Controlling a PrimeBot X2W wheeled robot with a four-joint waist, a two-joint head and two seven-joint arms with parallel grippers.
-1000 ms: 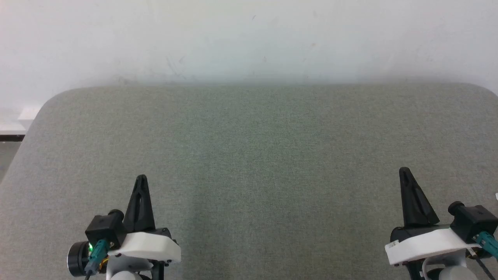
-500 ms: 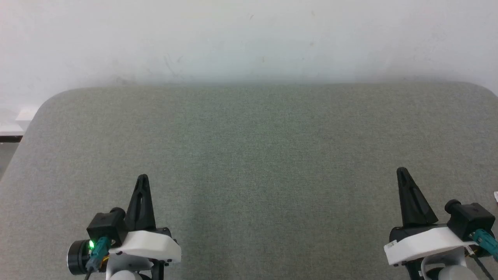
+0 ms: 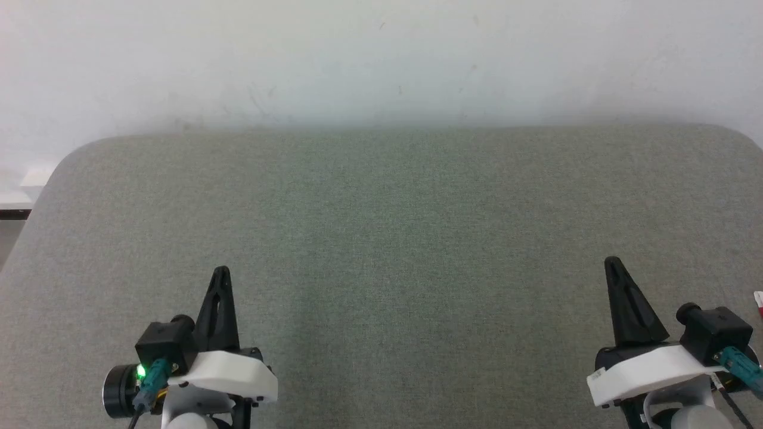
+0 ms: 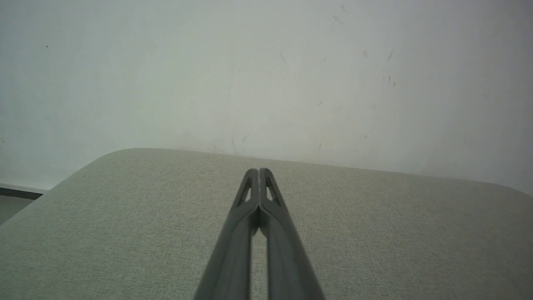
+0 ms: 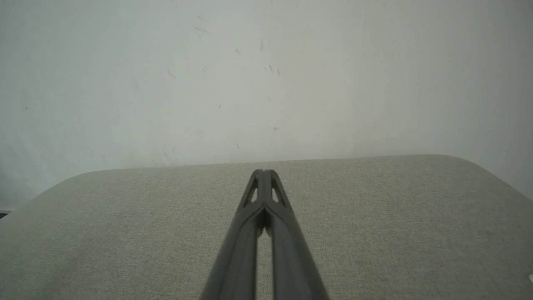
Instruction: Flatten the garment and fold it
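**A:** Any writing to read?

**B:** A small tag (image 3: 598,373) sits on the white cover of the right wrist, but it is too small to read. One green light (image 3: 141,372) glows on the left wrist.

**A:** And the claws?

**B:** There are two. The left gripper (image 3: 221,274) is at lower left and the right gripper (image 3: 613,263) at lower right, well apart. Each wrist view shows its two dark fingers pressed tip to tip with nothing between them.

**A:** How do the edges and open room look?

**B:** There is one grey cloth table (image 3: 381,226) with two rounded far corners. Its far edge meets a scuffed white wall (image 3: 381,59). A broad bare stretch of table runs between the grippers and ahead of both.

**A:** Where is the garment?

**B:** The garment (image 3: 758,300), if that is it, is a sliver of white over red. It lies on the table and is cut off by the head view's right edge, just beyond the right wrist. Too little shows to be sure.
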